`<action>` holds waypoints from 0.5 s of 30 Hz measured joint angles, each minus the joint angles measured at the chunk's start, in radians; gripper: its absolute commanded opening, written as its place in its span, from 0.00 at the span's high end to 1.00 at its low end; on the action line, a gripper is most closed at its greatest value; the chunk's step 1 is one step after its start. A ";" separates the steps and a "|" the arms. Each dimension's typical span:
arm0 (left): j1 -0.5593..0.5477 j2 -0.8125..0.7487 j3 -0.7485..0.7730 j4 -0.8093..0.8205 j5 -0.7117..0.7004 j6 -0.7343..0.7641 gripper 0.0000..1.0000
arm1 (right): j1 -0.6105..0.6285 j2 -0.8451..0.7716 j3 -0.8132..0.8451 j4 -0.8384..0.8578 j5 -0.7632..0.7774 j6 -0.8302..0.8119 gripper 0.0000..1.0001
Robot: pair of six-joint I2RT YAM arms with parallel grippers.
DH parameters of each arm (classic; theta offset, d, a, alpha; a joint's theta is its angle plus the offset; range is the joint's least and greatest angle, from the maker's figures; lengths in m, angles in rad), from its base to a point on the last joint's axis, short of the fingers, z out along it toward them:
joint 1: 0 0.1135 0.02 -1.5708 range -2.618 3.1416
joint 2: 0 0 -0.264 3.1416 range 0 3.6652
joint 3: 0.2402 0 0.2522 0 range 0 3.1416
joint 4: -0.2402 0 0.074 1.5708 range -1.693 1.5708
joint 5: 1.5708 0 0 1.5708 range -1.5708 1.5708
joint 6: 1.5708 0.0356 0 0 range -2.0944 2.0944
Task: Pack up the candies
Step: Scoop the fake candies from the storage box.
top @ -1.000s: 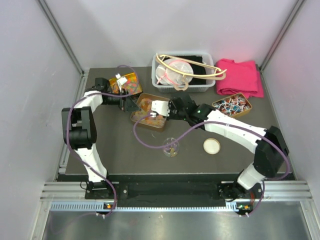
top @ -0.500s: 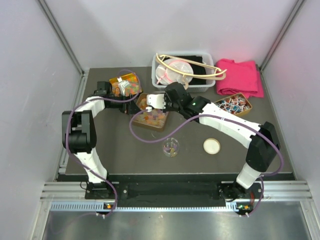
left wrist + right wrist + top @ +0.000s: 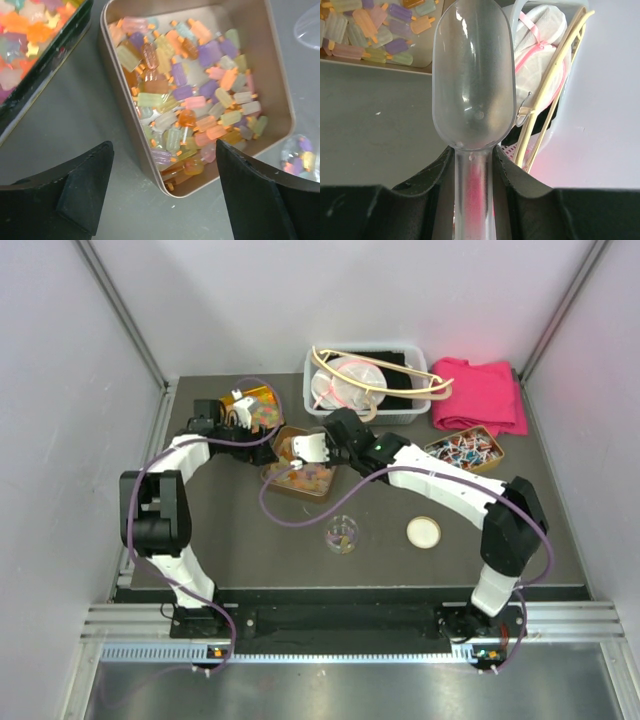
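"Candies [image 3: 200, 100] sit where?"
"In the gold tin [image 3: 240, 20] on the table; few are in the cup [image 3: 341, 533]."
"End effectors?"
"Right end effector [image 3: 472, 167] is clenched on the empty scoop [image 3: 474, 85]; left end effector [image 3: 165, 192] hangs released over the tin (could brace it). Enter shallow and push along the floor."

Candies heaped in an open tin

I look down on the candies [image 3: 195, 100]: small, see-through gummy pieces shaped like ice lollies with orange sticks, in orange, yellow, pink, purple and pale green. They lie loose and jumbled across the floor of a rounded gold tin [image 3: 122, 100] on the worktop [image 3: 65, 115]. A few more sit in a small clear cup [image 3: 289, 150] near it.
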 measured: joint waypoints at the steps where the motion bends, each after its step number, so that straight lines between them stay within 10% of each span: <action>1: -0.008 0.000 -0.006 0.003 -0.024 0.002 0.16 | 0.000 0.009 0.004 -0.001 0.006 -0.011 1.00; 15: -0.072 0.003 -0.029 0.026 -0.153 0.000 0.39 | 0.006 0.175 0.083 0.025 0.108 -0.192 1.00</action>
